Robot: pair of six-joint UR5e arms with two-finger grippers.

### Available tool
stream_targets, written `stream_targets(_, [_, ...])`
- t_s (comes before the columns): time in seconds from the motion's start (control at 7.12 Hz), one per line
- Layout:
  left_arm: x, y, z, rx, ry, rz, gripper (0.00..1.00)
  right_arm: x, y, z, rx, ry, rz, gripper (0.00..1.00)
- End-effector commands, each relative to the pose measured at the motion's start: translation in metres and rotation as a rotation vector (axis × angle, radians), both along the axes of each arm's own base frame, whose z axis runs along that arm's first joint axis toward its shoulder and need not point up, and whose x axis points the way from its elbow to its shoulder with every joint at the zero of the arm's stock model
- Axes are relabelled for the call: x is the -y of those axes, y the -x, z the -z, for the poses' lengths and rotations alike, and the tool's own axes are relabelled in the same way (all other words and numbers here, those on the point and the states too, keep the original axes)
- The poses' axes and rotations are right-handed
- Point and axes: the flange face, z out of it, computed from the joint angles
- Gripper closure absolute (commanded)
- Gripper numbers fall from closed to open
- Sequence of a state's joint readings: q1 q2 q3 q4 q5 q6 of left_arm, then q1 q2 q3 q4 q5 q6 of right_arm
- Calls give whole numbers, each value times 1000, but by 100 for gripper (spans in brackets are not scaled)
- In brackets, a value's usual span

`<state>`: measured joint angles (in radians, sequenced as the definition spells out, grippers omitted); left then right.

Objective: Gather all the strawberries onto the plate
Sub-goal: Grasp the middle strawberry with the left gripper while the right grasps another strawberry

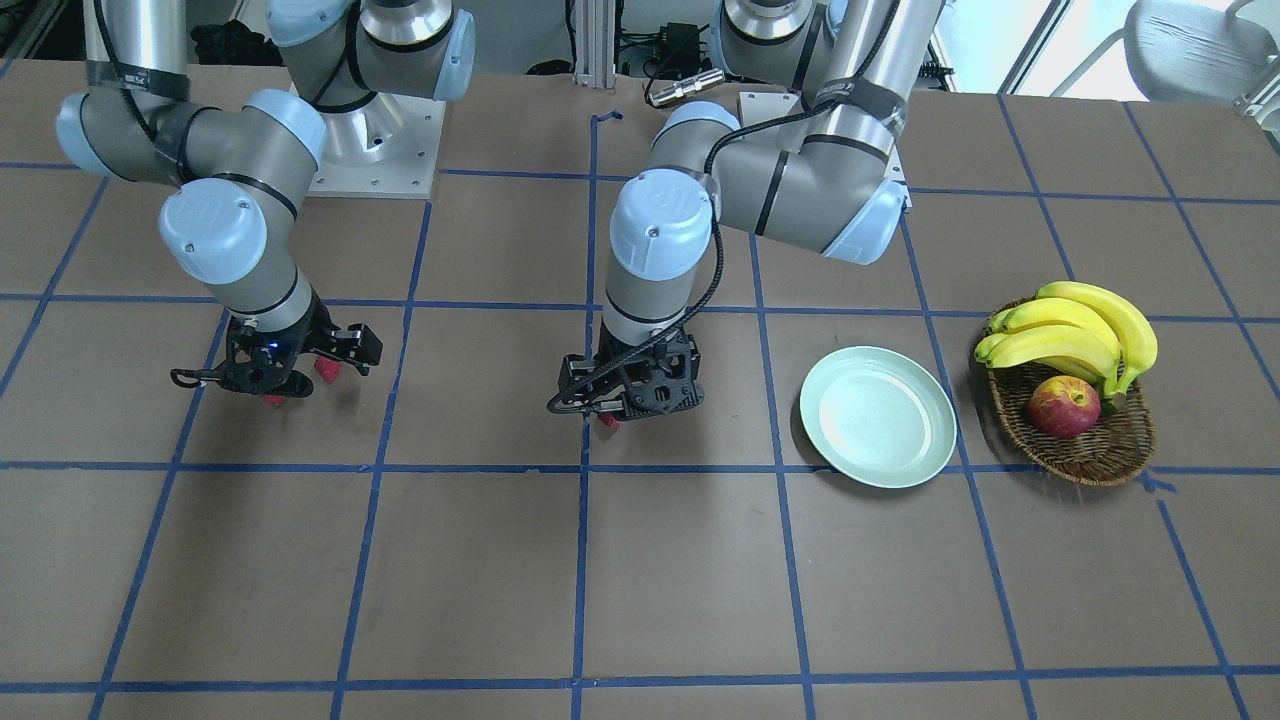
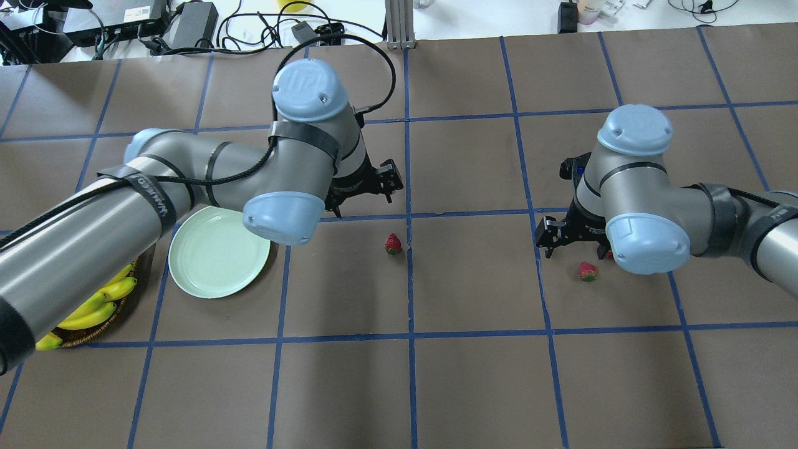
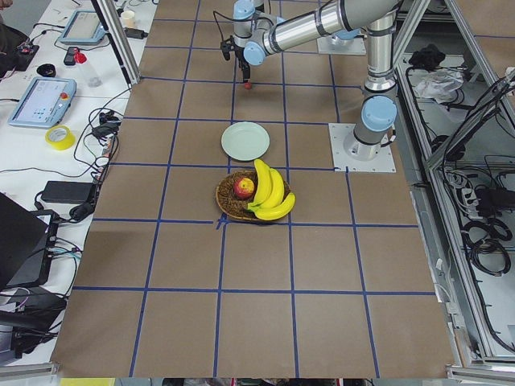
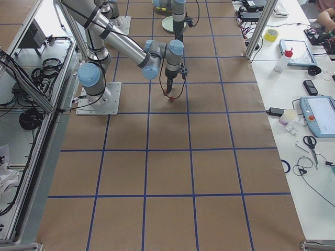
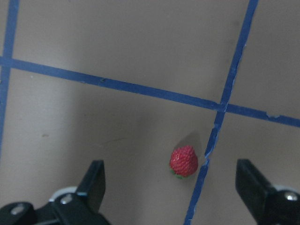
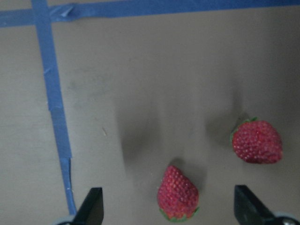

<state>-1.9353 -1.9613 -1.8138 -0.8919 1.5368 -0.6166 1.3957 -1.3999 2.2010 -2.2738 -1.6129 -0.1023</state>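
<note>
Three strawberries lie on the brown table [image 2: 474, 374], all of them apart from the plate [image 2: 212, 262]. The lone strawberry [image 2: 393, 244] sits near the centre of the overhead view, just left of a vertical blue tape line [image 2: 409, 280]. In the left wrist view it appears low in the frame, about midway between the two black fingers [image 5: 93, 180] and touching neither.

The left gripper [image 1: 630, 392] hangs above it with its jaws spread wide and nothing in its grasp.

The other two berries lie in the right half of the overhead view. The near strawberry [image 6: 178, 193] is at the bottom centre of the right wrist view. The far strawberry [image 6: 257, 142] lies up and to the right of it, and the two do not touch. Overhead, one of this pair is largely hidden under the arm's blue cap.

The right gripper [image 1: 285, 368] hovers over them, likewise wide open and gripping nothing. Only the tips of its fingers [image 6: 91, 208] show at the bottom corners.

The pale green plate lies at the centre left of the overhead view, with its upper edge under the left arm's elbow. It is well apart from every berry.

Just beside it, at the right of the front view, a wicker basket [image 1: 1080, 462] holds bananas [image 1: 1080, 330] and an apple [image 1: 1064, 407].
</note>
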Motion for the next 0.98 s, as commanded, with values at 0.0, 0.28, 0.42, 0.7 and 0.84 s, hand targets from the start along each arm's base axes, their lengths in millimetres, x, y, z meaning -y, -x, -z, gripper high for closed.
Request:
stream_targets(0.0, [-2,14,33,35,-1,-5,0,-11,9,12,14,7,4,5])
stream_targets(0.28, [1,9,48,102,2,-5,6,-11,8,15,18,1,-5,34])
stream_targets(0.42, [-1,8,51,106,-3,-2,27,-11,8,15,18,1,-5,55])
stream_targets(0.7, [-3,11,52,61,-30,-4,48,-9,9,14,14,3,-4,88])
stream_targets(0.84, [-8,11,57,66,-42,0,86,-8,9,13,11,9,-1,91])
